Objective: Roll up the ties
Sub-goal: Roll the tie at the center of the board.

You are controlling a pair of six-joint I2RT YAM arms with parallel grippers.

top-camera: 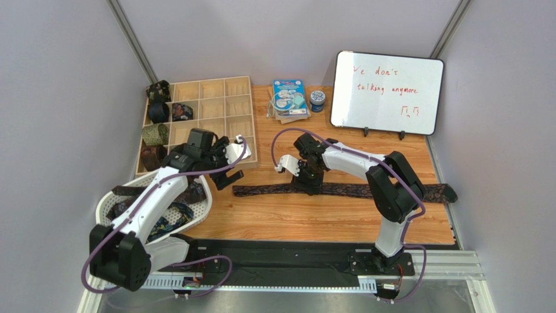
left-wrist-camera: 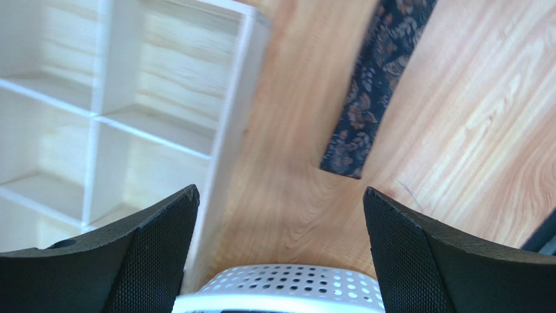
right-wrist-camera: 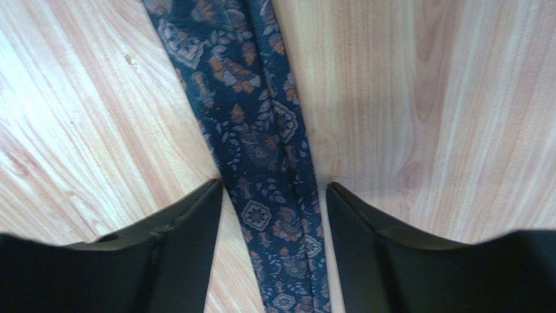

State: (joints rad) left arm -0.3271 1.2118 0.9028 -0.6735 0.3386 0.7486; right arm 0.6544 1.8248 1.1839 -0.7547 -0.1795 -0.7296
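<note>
Top view: the tie [top-camera: 352,190] lies flat on the desk [top-camera: 293,222], long axis left to right, with the right jaws at its middle. Left wrist: jaws wide and empty, the tie's end just ahead. Right wrist: jaws part-open, astride the strip, not pinching.

Seen from overhead, the light is bright and even, falling from above. The arms cast only soft shadows on the wooden table [top-camera: 326,218], and the whiteboard [top-camera: 386,91] reads clearly. In the left wrist view the wooden divider tray [left-wrist-camera: 163,85], outside one jaw, is washed out almost to white. The paisley tie [left-wrist-camera: 372,91] ahead of the jaws is smeared by blur. In the right wrist view the same tie, between the jaws, is sharp, while the fingers [right-wrist-camera: 163,254] are near-black with their detail lost.
</note>
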